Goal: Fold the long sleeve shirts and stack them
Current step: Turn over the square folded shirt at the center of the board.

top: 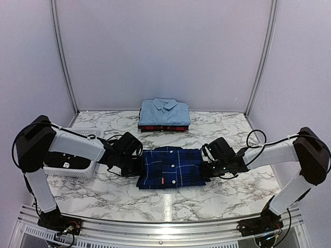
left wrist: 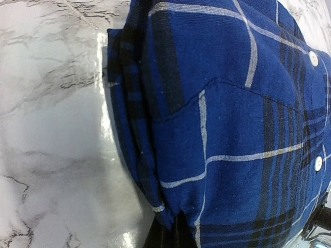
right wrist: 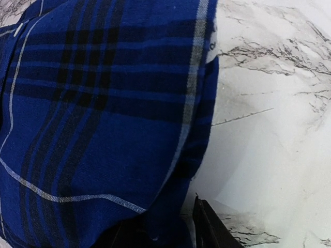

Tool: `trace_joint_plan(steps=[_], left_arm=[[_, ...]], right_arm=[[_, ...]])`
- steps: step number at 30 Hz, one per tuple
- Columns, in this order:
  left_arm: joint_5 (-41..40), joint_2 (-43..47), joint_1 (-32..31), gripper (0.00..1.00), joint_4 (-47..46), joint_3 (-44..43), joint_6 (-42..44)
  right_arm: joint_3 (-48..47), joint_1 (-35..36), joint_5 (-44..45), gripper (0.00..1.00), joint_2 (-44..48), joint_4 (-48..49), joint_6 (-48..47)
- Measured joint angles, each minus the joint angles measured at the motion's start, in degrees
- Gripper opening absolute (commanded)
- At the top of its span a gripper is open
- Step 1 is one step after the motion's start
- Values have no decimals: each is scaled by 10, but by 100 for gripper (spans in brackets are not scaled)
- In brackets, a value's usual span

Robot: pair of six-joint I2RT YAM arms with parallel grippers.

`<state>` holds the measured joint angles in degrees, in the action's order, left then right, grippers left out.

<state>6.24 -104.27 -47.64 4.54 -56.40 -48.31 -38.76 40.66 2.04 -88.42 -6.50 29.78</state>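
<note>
Left gripper (top: 137, 163) sits at the left edge of the navy plaid shirt (top: 170, 168), and from where I stand its jaws look pinched together on the hem; the wrist view shows the cloth drawn to a point right at a dark finger (left wrist: 164, 238). Right gripper (top: 207, 165) is on the opposite edge, with a fold of the same shirt between its 2 fingers (right wrist: 209, 230), but it is still part open and not yet clamped on the cloth. That shirt lies folded, buttons up, in the middle of the marble table (top: 170, 209). Well behind it, by the back wall, the light blue shirt (top: 164, 110) lies folded on top of the red-and-black plaid shirt (top: 163, 127). Behind the left arm stands a white slotted basket (top: 80, 173).
</note>
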Motion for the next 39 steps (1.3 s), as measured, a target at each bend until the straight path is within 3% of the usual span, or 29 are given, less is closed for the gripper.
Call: trace_joint_plan(steps=[11, 17, 21, 27, 39], left_arm=[[-17, 141, 80, 0, 153, -5, 125], [-12, 163, 99, 0, 228, -43, 188], [-2, 167, 107, 0, 256, -59, 214], [8, 173, 118, 0, 281, -76, 229], [17, 193, 125, 0, 321, -140, 248]], right_arm=[[-27, 7, -18, 40, 26, -30, -10], [-73, 20, -48, 39, 19, -9, -4], [-107, 36, -71, 35, -14, 25, 6], [-130, 45, -86, 23, -79, 48, 18], [-159, 59, -124, 21, -175, 84, 32]])
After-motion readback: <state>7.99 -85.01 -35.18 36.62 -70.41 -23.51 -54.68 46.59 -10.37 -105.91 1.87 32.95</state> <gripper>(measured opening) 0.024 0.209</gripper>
